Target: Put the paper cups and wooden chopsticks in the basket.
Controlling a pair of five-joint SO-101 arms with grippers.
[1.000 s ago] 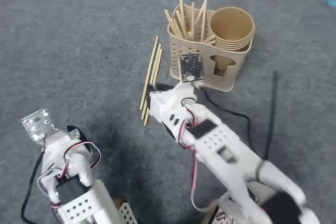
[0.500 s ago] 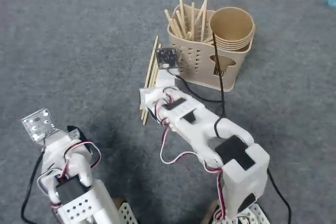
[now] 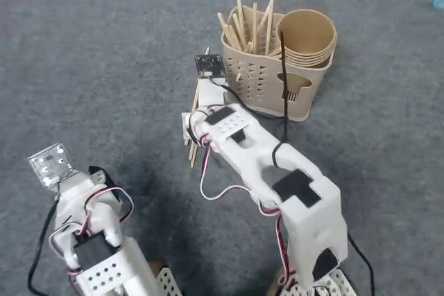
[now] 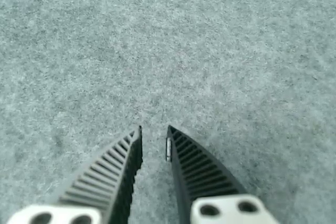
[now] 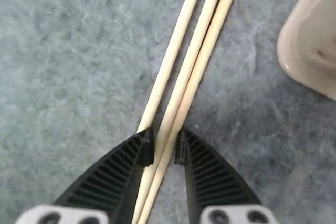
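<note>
A beige slotted basket (image 3: 267, 84) stands at the back of the grey carpet. It holds a stack of paper cups (image 3: 305, 32) and several upright wooden chopsticks (image 3: 251, 24). Three loose chopsticks (image 5: 202, 51) lie side by side on the carpet just left of the basket (image 5: 315, 40); a short stretch of them (image 3: 196, 98) is uncovered in the high view. My right gripper (image 5: 165, 145) is down at carpet level, part open around two of them, and the third runs under one fingertip. My left gripper (image 4: 154, 135) hovers over bare carpet near the front left, its jaws almost together and nothing between them.
The right arm (image 3: 236, 136) stretches from the front edge toward the basket, with its cable draped against the basket's front. The left arm (image 3: 83, 220) sits folded at the front left. Grey carpet (image 3: 104, 67) lies open on the left and far right.
The right arm turned its gripper and came down over the loose chopsticks. The left arm has not moved.
</note>
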